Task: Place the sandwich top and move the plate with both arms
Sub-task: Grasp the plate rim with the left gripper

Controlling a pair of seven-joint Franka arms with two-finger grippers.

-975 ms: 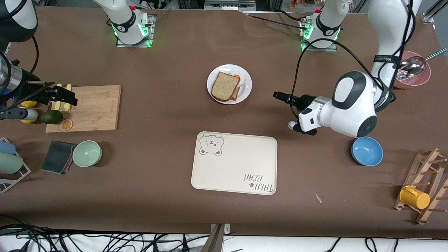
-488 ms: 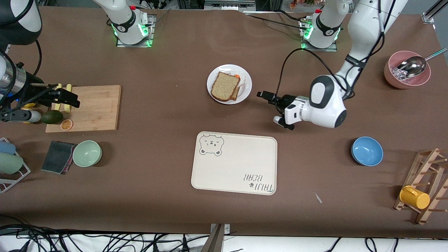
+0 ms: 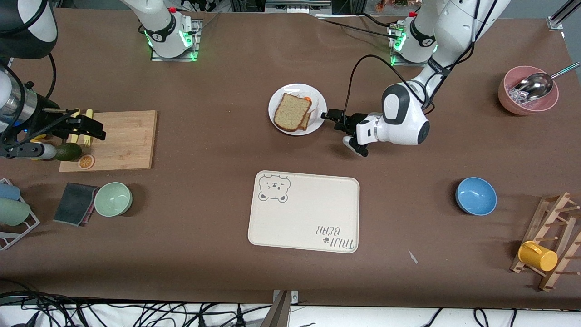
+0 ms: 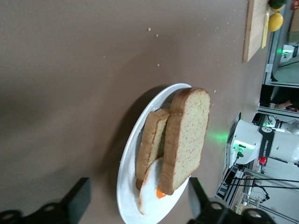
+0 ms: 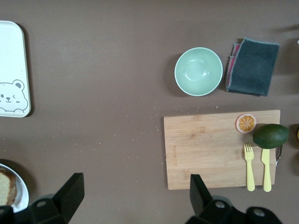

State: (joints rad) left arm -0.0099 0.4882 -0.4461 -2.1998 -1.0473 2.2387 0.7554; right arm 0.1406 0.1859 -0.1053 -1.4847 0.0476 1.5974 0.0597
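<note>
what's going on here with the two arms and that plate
The sandwich top already lies on the stack on the plate, with an egg underneath. The left gripper is low at the plate's rim on the left arm's end, fingers apart around the edge in the left wrist view, nothing gripped yet. The right gripper waits open above the cutting board. The tray lies nearer the camera than the plate.

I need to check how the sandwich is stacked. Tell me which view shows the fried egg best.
The left wrist view: the fried egg lies on the plate, white and orange yolk showing under the sandwich top. In the front view only a sliver shows beside the bread. The right wrist view shows just part of the plate and bread, and no egg.
</note>
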